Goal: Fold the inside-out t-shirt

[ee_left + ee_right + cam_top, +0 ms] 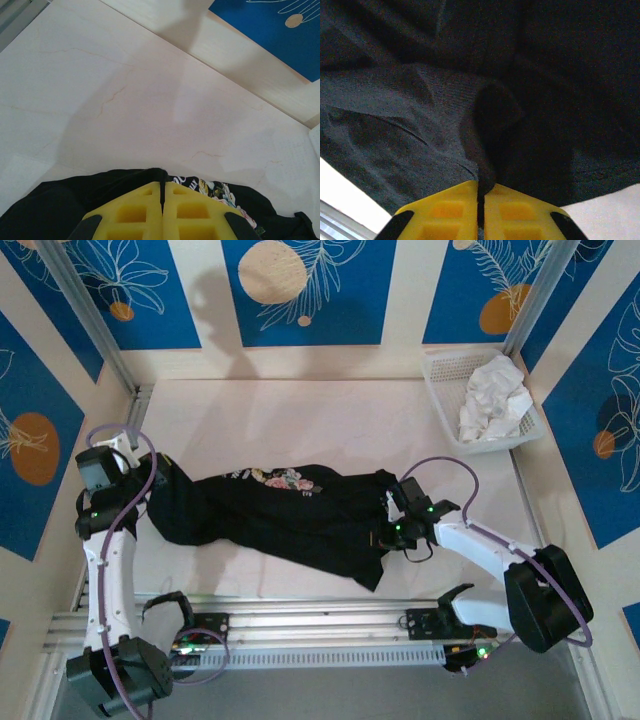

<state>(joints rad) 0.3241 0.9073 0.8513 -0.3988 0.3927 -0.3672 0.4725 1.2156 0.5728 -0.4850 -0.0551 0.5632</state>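
Across the table (330, 425), the black inside-out t-shirt (290, 515) lies bunched, the left gripper (162, 187) clenched on one end and the right gripper (480, 187) pinching a thin fold. So slim a bite may slip under tension.

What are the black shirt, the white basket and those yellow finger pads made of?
Black t-shirt: soft knit cloth, matte; it wrinkles and shows a fine weave up close. White basket: likely rigid plastic, with latticed walls. Yellow fingers: probably moulded or printed plastic, matte, with square hollows; the exact material is unclear.
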